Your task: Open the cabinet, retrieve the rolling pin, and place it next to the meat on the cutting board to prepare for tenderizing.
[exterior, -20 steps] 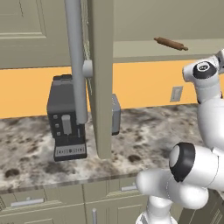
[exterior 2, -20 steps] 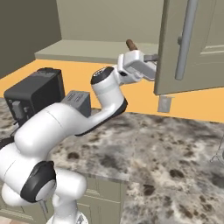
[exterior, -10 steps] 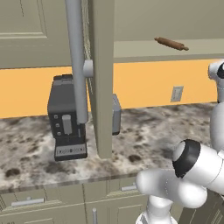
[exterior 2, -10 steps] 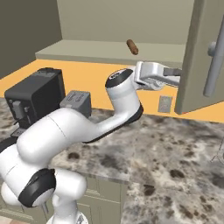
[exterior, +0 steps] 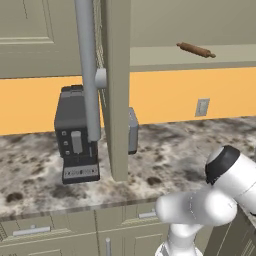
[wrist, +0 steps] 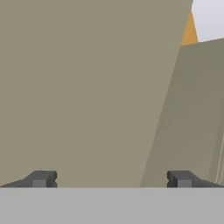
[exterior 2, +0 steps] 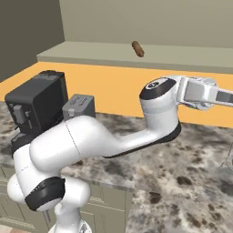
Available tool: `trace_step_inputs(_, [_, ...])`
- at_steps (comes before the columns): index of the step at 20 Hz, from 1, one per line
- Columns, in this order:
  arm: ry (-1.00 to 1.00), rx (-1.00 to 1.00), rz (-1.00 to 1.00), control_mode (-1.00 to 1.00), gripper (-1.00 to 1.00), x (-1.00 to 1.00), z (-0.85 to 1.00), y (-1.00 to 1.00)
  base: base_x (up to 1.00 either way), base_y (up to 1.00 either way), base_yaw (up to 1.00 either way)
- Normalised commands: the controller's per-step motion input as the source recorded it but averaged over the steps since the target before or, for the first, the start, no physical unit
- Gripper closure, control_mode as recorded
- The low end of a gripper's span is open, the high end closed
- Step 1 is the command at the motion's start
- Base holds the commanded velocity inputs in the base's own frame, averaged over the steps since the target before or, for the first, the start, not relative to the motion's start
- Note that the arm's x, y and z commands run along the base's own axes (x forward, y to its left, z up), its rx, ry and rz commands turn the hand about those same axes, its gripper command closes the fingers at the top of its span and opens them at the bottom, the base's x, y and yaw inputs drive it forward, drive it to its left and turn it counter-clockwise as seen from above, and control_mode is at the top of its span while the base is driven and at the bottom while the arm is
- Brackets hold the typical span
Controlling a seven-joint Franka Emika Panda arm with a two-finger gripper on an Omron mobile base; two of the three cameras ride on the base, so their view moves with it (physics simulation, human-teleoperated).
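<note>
Hand view: gripper point(wrist: 112, 179) had fingers spread wide, grasping nothing, facing a flat taupe cabinet point(exterior: 116, 75) panel. Doors stood open. Rolling pin point(exterior: 195, 50) lay on the far shelf; reach should swing left, clearing the door.

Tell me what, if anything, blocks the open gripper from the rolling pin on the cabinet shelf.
The rolling pin lies exposed on the shelf, nothing visible in front of it. The open gripper faces a flat taupe cabinet panel, so it must turn toward the shelf.
</note>
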Motion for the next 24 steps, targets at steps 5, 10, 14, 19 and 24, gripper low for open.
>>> trace_step_inputs(5, [0.01, -0.04, -0.02, -1.00, -1.00, -0.15, -0.07, -0.11, 0.00, 0.00, 0.00])
trace_step_inputs(10, [-0.18, -0.08, -0.03, -1.00, -1.00, -0.88, 0.00, 0.12, 0.00, 0.00, 0.00])
trace_step_inputs(14, [-0.33, -0.10, -0.03, -1.00, -1.00, -1.00, 0.02, 0.29, 0.00, 0.00, 0.00])
trace_step_inputs(19, [-0.31, -0.13, 0.00, -1.00, -1.00, -0.87, 0.15, 0.54, 0.00, 0.00, 0.00])
trace_step_inputs(24, [-0.22, -0.13, 0.00, -1.00, -1.00, -0.58, 0.21, 0.76, 0.00, 0.00, 0.00])
